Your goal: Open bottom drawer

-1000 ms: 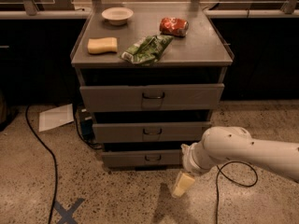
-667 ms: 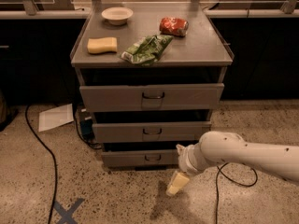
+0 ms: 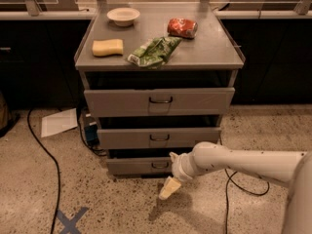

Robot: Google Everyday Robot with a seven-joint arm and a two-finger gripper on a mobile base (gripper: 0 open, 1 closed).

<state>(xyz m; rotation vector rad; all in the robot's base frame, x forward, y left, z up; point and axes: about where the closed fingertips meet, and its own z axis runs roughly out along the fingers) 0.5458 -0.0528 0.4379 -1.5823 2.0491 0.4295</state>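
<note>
The bottom drawer (image 3: 139, 166) is the narrowest grey front of the three, low near the floor, with a small dark wire handle (image 3: 159, 165) at centre. It looks pushed in, with a thin dark gap above it. My gripper (image 3: 168, 187) hangs at the end of the white arm (image 3: 234, 161), which reaches in from the right. It is just below and slightly right of the handle, over the floor, pointing down-left and not touching the drawer.
The mid drawer (image 3: 159, 137) and top drawer (image 3: 159, 101) sit above. On the cabinet top lie a white bowl (image 3: 123, 16), a yellow sponge (image 3: 107, 47), a green bag (image 3: 153, 51) and a red can (image 3: 182, 28). Black cables (image 3: 41, 147), a paper sheet (image 3: 58, 122) and blue tape (image 3: 71, 220) are on the floor.
My gripper and arm have shifted left, coming closer under the bottom drawer's handle. The drawers have not moved.
</note>
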